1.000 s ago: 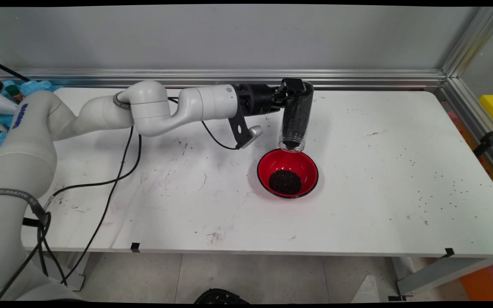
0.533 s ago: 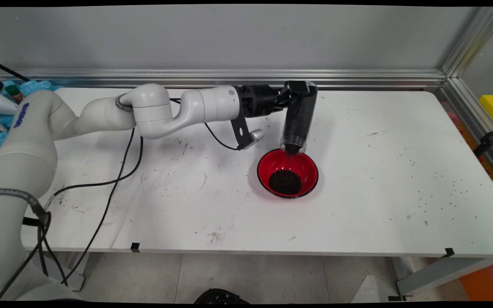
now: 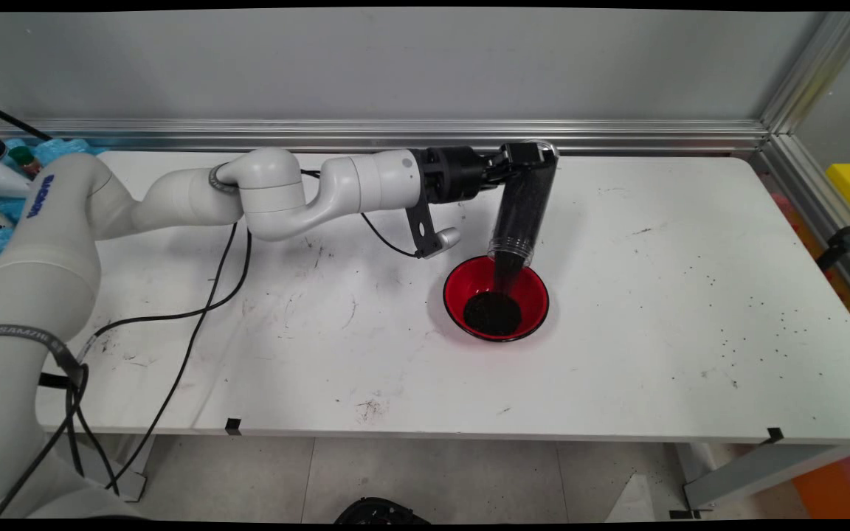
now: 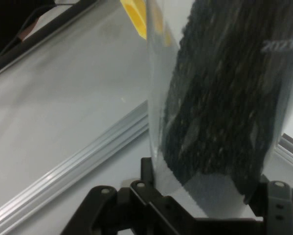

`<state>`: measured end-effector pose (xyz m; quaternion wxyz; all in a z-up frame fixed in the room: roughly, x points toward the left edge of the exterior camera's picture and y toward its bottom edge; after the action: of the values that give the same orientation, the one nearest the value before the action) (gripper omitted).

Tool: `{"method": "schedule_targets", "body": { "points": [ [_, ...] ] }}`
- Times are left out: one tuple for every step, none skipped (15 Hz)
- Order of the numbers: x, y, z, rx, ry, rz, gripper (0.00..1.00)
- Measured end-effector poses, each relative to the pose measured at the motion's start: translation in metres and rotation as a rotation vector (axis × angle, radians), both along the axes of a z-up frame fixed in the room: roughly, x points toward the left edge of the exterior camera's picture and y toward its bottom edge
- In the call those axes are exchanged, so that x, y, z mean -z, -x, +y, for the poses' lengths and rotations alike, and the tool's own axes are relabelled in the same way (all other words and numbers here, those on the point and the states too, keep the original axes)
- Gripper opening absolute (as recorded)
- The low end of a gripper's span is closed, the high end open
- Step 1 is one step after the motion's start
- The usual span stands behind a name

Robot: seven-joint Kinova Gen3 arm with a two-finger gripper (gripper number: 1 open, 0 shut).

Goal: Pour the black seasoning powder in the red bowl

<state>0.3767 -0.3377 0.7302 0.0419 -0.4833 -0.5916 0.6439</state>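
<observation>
Jar (image 3: 522, 203) tipped mouth-down over bowl (image 3: 496, 298), at my 12 | grains (image 3: 492, 311) streaming in | gripper (image 3: 524, 153) clamped on jar base | I judge pouring underway; hold tilt.

Jar (image 3: 524, 203) has tilted further, grains (image 3: 493, 311) now pouring.

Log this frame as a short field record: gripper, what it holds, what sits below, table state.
gripper: shut on the jar, near its base
jar: clear, tilted mouth-down, dark grains inside
pouring: grains stream from the jar's mouth into the bowl
bowl: red, on the table, a dark pile in it
table: white, scuffed, stray grains scattered at right
</observation>
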Motion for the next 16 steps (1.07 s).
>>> {"method": "schedule_targets", "body": {
  "points": [
    [0.001,0.001,-0.001,0.004,0.006,-0.002,0.0],
    [0.001,0.002,-0.002,0.007,0.01,-0.005,0.0],
    [0.002,0.002,-0.002,0.01,0.015,-0.007,0.0],
    [0.002,0.003,-0.003,0.012,0.017,-0.008,0.0],
    [0.002,0.003,-0.003,0.014,0.017,-0.009,0.0],
    [0.003,0.004,-0.004,0.015,0.018,-0.01,0.0],
    [0.004,0.004,-0.004,0.015,0.017,-0.01,0.0],
    [0.005,0.004,-0.004,0.015,0.008,-0.006,0.0],
    [0.006,0.005,-0.004,0.014,-0.002,-0.002,0.0],
    [0.007,0.005,-0.004,0.014,-0.016,0.004,0.0],
    [0.008,0.005,-0.004,0.012,-0.034,0.012,0.0],
    [0.01,0.005,-0.003,0.009,-0.055,0.021,0.0],
    [0.011,0.005,-0.003,0.005,-0.076,0.029,0.0],
    [0.012,0.005,-0.002,0.001,-0.095,0.037,0.0],
    [0.012,0.004,-0.002,-0.002,-0.11,0.044,0.0],
    [0.013,0.004,-0.001,-0.007,-0.126,0.05,0.0]
  ]
}}
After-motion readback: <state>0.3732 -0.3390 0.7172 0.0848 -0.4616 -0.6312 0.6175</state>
